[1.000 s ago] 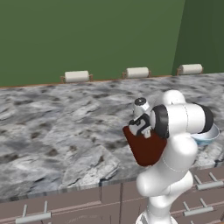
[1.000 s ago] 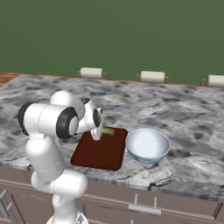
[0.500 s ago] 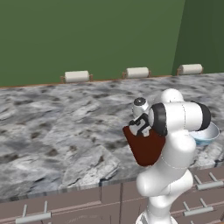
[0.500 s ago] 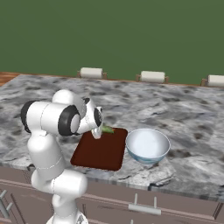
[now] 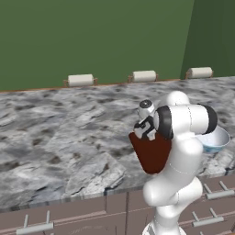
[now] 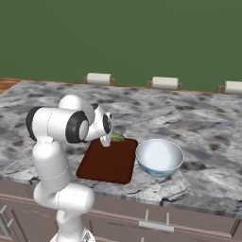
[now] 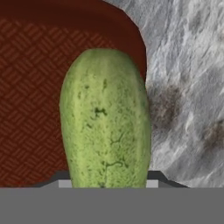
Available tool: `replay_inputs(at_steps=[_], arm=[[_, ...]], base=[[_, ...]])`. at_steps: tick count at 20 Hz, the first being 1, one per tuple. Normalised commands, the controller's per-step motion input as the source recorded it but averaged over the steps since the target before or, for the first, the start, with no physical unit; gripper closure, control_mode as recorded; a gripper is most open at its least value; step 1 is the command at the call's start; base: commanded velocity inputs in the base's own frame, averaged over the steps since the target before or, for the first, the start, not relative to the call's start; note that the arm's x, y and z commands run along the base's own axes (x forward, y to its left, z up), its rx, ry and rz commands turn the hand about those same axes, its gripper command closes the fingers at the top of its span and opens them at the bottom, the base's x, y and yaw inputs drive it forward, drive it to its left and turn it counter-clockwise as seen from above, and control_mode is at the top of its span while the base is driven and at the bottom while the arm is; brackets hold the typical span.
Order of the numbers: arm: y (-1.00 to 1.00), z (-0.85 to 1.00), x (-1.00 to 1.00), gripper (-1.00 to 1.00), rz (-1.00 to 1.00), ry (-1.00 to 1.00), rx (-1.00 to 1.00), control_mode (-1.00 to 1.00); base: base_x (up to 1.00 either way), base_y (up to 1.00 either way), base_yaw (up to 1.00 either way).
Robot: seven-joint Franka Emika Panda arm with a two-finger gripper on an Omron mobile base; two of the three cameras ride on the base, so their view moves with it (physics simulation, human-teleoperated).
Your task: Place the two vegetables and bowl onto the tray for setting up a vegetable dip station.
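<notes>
No writing or labels show anywhere. At the counter's (image 6: pixel 198 127) near edge, above the brown drawer fronts (image 6: pixel 156 222), lies the tray (image 6: pixel 106 163); the bowl (image 6: pixel 159 157) stands just right of it on the marbled top. The gripper (image 6: pixel 106 139) pinches the cucumber (image 7: pixel 105 118) over the tray's far right corner. Beyond, open grey marble runs to three pale paper towel rolls (image 6: pixel 165 82) on the green wall (image 6: pixel 142 33).

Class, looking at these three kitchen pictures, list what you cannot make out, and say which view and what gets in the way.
- Gripper fingertips: hand view, hidden behind the cucumber.
- Whether the cucumber touches the tray: right base view, the gripper covers it.
- Bowl: left base view, the arm hides most.
</notes>
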Motion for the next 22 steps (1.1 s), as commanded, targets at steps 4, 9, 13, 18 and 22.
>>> replay_inputs(at_steps=[4,9,13,18,22], arm=[[0.00,-0.28,0.00,1.00,0.01,0.00,0.00,-1.00],[0.00,-0.11,-0.09,1.00,0.00,0.00,0.00,-1.00],[0.00,-0.03,-0.17,1.00,0.00,0.00,0.00,-1.00],[0.00,0.00,-0.02,1.00,0.00,0.00,0.00,-1.00],[0.00,0.00,0.00,-1.00,0.00,0.00,0.00,-1.00]], base=[[0.00,0.00,0.00],[0.00,0.00,0.00],[0.00,0.00,0.00],[0.00,0.00,0.00],[0.00,0.00,0.00]])
